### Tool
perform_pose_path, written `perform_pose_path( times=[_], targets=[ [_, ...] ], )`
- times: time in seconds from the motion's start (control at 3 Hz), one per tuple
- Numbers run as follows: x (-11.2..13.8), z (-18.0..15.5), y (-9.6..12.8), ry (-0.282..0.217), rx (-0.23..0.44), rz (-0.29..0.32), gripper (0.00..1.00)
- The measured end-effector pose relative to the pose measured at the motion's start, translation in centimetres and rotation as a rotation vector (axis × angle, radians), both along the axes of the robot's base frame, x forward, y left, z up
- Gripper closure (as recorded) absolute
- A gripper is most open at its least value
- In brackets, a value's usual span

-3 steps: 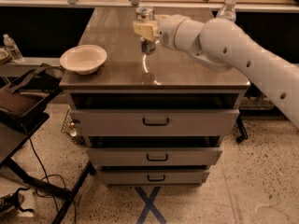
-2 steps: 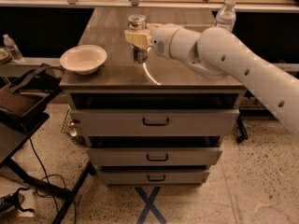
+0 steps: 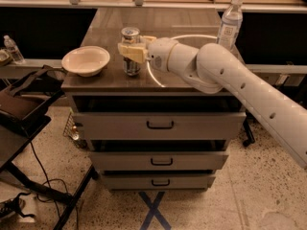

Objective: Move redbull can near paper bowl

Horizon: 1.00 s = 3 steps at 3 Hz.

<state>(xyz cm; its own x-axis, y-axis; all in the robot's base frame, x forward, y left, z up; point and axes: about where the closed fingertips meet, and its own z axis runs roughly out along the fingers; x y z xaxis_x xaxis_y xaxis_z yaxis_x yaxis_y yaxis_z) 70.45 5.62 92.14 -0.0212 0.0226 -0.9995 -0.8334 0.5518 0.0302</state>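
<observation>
A blue tape cross (image 3: 153, 213) is seen on the floor, well in front of the redbull can (image 3: 130, 35) and below it. Above the cross, a three-drawer cabinet (image 3: 201, 124) is found, on whose top the can is held upright towards the front edge. The can's middle is clasped by the gripper (image 3: 127, 52), whose cream fingers (image 3: 135, 53) are closed against its sides. Whether the can's base is resting on the top cannot be told. The white arm (image 3: 225, 75) is stretched in from the can's right. The paper bowl (image 3: 85, 71) is set near the can on its left, apart from it. A clear water bottle (image 3: 230, 23) is stood farther back, well right of the can.
</observation>
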Motion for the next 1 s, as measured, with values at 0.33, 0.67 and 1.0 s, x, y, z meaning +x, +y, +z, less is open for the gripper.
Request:
perform_pose_path(
  times=[0.33,0.67,1.0],
  targets=[
    [0.22,-1.64,0.37,-0.002,0.008,0.03,1.0],
    [0.18,-1.77,0.63,-0.002,0.008,0.036,0.85],
    [0.08,-1.71,1.02,-0.002,0.009,0.042,0.54]
  ],
)
